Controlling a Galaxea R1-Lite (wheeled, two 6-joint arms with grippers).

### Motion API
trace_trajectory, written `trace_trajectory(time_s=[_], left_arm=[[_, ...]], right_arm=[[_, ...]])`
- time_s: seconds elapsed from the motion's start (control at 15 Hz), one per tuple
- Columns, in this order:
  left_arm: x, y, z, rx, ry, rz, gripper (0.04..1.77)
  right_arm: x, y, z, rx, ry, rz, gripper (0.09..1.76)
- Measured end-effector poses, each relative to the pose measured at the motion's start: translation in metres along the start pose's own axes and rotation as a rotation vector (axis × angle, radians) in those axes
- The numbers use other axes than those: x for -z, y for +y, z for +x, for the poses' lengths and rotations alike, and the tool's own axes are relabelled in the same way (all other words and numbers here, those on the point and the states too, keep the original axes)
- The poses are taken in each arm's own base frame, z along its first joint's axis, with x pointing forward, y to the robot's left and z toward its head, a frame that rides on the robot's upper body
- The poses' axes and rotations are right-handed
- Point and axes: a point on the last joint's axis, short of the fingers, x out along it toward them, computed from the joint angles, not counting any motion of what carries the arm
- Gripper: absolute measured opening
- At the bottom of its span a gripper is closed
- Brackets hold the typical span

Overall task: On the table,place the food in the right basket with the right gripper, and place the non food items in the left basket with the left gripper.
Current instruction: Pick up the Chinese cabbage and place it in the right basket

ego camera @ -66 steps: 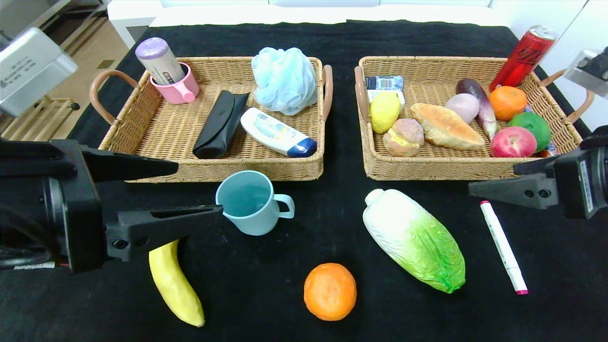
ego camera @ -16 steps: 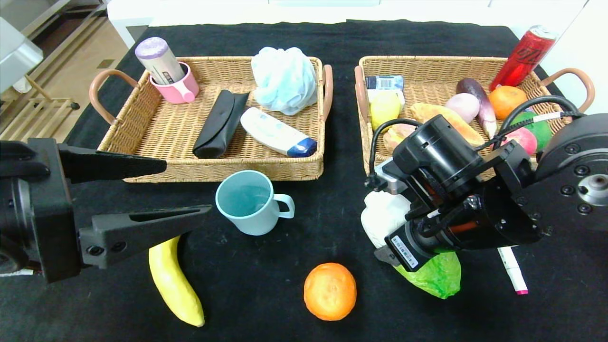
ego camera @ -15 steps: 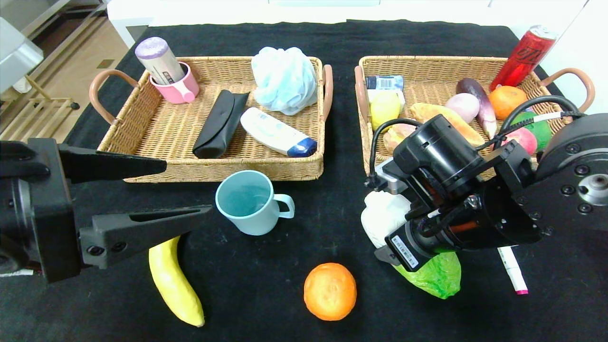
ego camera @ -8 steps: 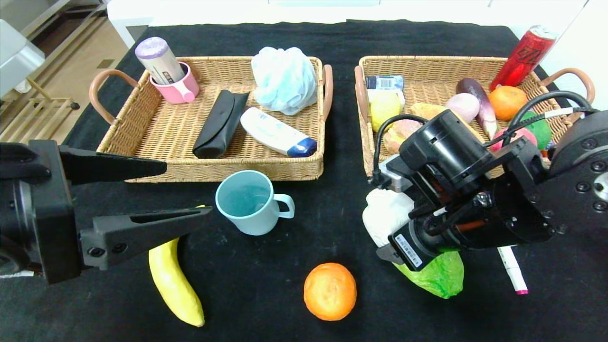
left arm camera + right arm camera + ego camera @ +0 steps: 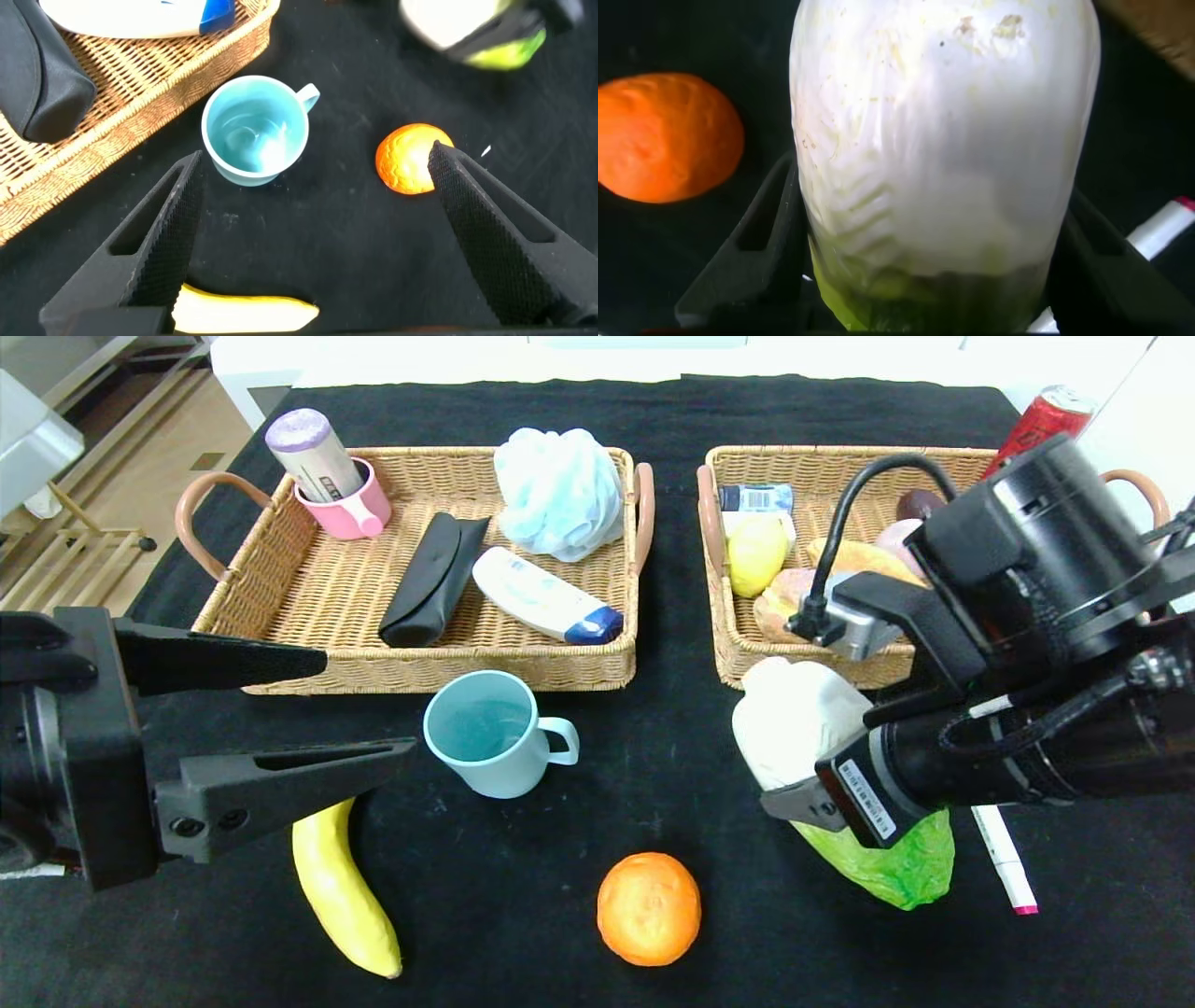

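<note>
My right gripper (image 5: 845, 793) is shut on the white-and-green cabbage (image 5: 803, 728) and holds it above the table, just in front of the right basket (image 5: 812, 670). In the right wrist view the cabbage (image 5: 943, 159) fills the space between the fingers (image 5: 747, 252). My left gripper (image 5: 369, 709) is open and empty, hovering at the left front. An orange (image 5: 649, 908), a banana (image 5: 344, 896), a teal cup (image 5: 485, 733) and a white marker (image 5: 1001, 849) lie on the black table. The left wrist view shows the cup (image 5: 254, 129), orange (image 5: 406, 161) and banana (image 5: 245, 310) below the open fingers.
The left basket (image 5: 280, 616) holds a pink cup, a black case, a lotion bottle and a blue bath sponge. The right basket holds a lemon (image 5: 754, 553), bread and other food, partly hidden by my right arm. A red can (image 5: 1046, 415) stands at its far corner.
My right gripper has lifted the cabbage off the table and carried it up and back toward the right basket. The left gripper has stayed still.
</note>
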Motion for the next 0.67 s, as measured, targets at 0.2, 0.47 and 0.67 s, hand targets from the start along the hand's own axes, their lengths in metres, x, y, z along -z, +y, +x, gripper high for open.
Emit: trace_trajectory(time_s=[0.2,0.47,0.67], left_arm=[[0.000,0.000,0.000,0.000,-0.001,0.000,1.72],[0.001,0.000,-0.001,0.001,0.001,0.000,1.72],[0.001,-0.001,-0.002,0.001,-0.001,0.001,1.72]], right_arm=[[-0.010,-0.008,-0.019,0.015,-0.077,0.027,1.41],[-0.032,-0.026,-0.040,0.050,-0.194,0.084,1.40],[-0.049,-0.044,-0.048,0.098,-0.266,0.127,1.40]])
